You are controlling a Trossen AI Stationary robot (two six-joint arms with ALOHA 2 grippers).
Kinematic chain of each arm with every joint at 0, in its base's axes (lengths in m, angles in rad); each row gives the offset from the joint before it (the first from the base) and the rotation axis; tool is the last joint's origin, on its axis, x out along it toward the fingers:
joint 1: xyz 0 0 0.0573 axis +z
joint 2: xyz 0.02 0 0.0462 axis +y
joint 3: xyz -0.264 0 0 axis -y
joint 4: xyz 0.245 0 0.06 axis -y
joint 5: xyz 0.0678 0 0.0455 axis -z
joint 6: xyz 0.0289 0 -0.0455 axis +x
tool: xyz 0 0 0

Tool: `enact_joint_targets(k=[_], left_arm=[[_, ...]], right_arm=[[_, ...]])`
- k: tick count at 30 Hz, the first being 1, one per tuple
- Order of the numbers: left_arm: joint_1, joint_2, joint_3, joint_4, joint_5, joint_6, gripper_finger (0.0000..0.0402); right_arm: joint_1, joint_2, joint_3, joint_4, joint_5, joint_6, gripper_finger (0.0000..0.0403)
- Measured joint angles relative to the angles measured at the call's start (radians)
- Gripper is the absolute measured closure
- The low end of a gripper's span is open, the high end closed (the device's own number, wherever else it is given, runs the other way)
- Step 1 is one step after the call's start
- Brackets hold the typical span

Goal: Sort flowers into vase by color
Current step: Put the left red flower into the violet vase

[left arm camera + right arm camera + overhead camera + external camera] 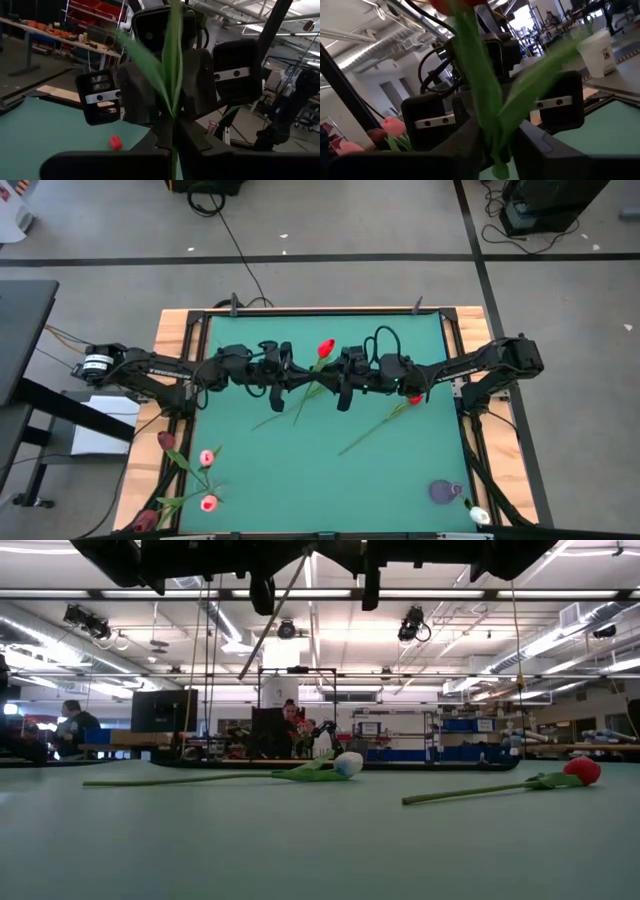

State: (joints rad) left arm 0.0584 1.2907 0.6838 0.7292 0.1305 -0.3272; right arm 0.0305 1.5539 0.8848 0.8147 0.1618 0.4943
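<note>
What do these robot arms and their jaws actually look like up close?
Both arms are dark and slim, with black cables looping over them. The left arm has a white cylindrical joint near its base. The right gripper shows blocky black jaws, each carrying a pale strip with two dark dots.

One tulip [320,365] aloft between both arms, another [385,420] on table [300,480].

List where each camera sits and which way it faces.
High: overhead, straight down; both arms, left gripper holding one red tulip, right gripper closing around it.
Low: table height, looking level; arms above.
Left wrist: faces right gripper; own fingers show.
Right wrist: faces left gripper; own fingers show.
Shared: both wrist views show that tulip's stem.
</note>
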Motion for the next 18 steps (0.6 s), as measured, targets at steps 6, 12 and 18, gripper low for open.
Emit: enact_joint_targets(k=[6,12,18], left_arm=[[0.003,-0.002,0.000,-0.008,0.002,0.007,0.0387],[0.023,-0.013,0.001,-0.020,0.011,0.030,0.0345],[0.070,-0.099,0.000,-0.103,0.020,0.030,0.0245]], right_arm=[[-0.003,-0.010,0.000,0.000,0.016,-0.054,0.0371],[-0.002,-0.022,0.000,-0.006,0.045,-0.152,0.0389],[0.008,-0.106,0.003,-0.066,0.147,-0.279,0.0390]])
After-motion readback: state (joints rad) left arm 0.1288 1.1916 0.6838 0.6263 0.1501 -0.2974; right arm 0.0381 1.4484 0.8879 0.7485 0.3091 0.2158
